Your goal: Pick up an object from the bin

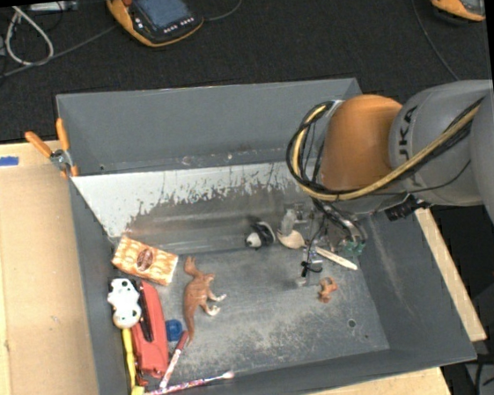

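From my remote station: the gripper [308, 269] hangs low over the right-centre floor of the grey bin [223, 142], beneath the arm's orange cover [361, 144] and its looped cables. Nearest to it is a pale stick [337, 259], just to the right of the tip, its long axis slanting from upper left to lower right. The stick's upper-left end is lost against the dark gripper body, so I cannot tell whether the two touch, nor whether the jaws are wide or closed. A small brown figure [327, 290] lies just below and right of the tip, too small to tell which way it points. Behind the gripper, a black-and-white toy [257, 235] and a beige piece [290, 231] sit side by side, the beige one partly covered by the wrist. Well apart to the left, a brown dinosaur [198, 295] points head-up toward the back wall, beside a heap along the left wall
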You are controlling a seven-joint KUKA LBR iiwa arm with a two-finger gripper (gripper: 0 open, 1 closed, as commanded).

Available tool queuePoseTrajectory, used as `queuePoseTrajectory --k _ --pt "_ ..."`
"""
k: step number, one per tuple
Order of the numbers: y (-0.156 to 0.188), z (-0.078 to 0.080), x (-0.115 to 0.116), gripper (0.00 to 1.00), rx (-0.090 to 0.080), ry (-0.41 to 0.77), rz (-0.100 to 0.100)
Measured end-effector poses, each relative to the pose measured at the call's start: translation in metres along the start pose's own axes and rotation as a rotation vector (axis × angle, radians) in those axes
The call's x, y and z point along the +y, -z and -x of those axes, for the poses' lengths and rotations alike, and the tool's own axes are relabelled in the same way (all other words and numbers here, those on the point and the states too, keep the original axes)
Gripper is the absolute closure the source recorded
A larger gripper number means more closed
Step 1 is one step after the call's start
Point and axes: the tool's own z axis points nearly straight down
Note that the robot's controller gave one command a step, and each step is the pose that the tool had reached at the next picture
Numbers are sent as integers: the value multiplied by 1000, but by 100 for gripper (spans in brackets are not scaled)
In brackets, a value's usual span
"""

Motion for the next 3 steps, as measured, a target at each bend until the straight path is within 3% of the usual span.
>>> queuePoseTrajectory --k 1,2,3 --pt "22 -1 61 0 0 -436 1" --pt "17 2 -4 0 7 -228 -3" --pt "-9 1 -26 0 4 -378 3"
